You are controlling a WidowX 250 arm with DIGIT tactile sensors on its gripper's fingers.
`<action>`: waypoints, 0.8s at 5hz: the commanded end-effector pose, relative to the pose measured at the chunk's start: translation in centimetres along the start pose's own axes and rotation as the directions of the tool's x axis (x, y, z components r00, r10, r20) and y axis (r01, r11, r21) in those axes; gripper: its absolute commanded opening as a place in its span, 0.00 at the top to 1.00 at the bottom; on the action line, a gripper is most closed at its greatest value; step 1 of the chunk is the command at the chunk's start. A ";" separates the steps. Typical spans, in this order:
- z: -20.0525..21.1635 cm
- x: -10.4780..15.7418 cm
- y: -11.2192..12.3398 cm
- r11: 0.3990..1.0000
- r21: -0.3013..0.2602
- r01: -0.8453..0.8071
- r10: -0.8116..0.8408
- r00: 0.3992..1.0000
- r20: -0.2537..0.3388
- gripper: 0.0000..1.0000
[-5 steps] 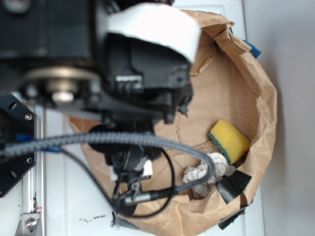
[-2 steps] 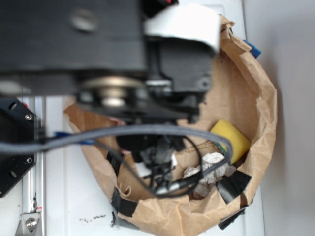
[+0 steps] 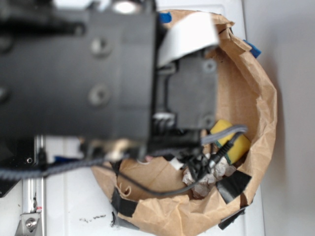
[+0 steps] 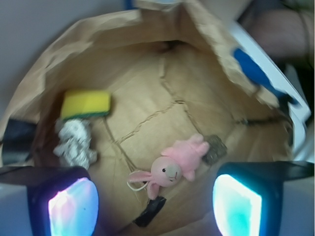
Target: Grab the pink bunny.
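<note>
In the wrist view the pink bunny (image 4: 174, 168) lies on the floor of a brown paper bag (image 4: 44, 73), a little below and right of the frame's centre. Its round head points toward the lower left, with its ears and a pale cord loop trailing left, and its body stretches up and to the right. A small dark grey tag-like scrap (image 4: 215, 149) sits just beside its upper right end, and a strip of black tape (image 4: 152, 211) lies on the bag floor just below its head.

The gripper (image 4: 155, 204) looks down into the bag with its fingers spread wide apart. The two glowing pads (image 4: 73, 207) fill the lower left and lower right corners of the frame, and nothing is held between them. The bunny lies between the two pads in the picture, above them and nearer the right one, touching neither.

At the left of the bag floor a yellow sponge (image 4: 86, 103) with a green underside rests against the wall, and a crumpled grey-white paper ball (image 4: 74, 142) sits just below it, touching or nearly so.

In the exterior view the blurred black arm (image 3: 78, 73) covers most of the upper left and centre and hides the bunny. The sponge (image 3: 241, 142) and the paper ball (image 3: 209, 177) peek out at lower right inside the bag (image 3: 256, 98), behind a grey cable (image 3: 147, 189).
</note>
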State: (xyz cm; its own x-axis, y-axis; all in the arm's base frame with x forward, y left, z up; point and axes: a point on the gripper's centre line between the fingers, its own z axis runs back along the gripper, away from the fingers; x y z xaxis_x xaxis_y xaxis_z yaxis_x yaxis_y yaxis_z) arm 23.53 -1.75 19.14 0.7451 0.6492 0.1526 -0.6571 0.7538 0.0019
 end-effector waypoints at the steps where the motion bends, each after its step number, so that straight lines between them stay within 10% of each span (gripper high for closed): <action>1: 1.3 0.0 0.2 0.998 -0.052 0.028 -0.028 1.000 -0.008 0.00; 4: 0.3 0.0 -0.2 0.965 0.051 -0.259 0.258 0.966 0.013 0.00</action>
State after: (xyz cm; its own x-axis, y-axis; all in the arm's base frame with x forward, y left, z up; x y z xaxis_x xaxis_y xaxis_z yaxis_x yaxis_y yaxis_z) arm 23.18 -1.66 17.92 0.5543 0.8217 0.1324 -0.8321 0.5503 0.0688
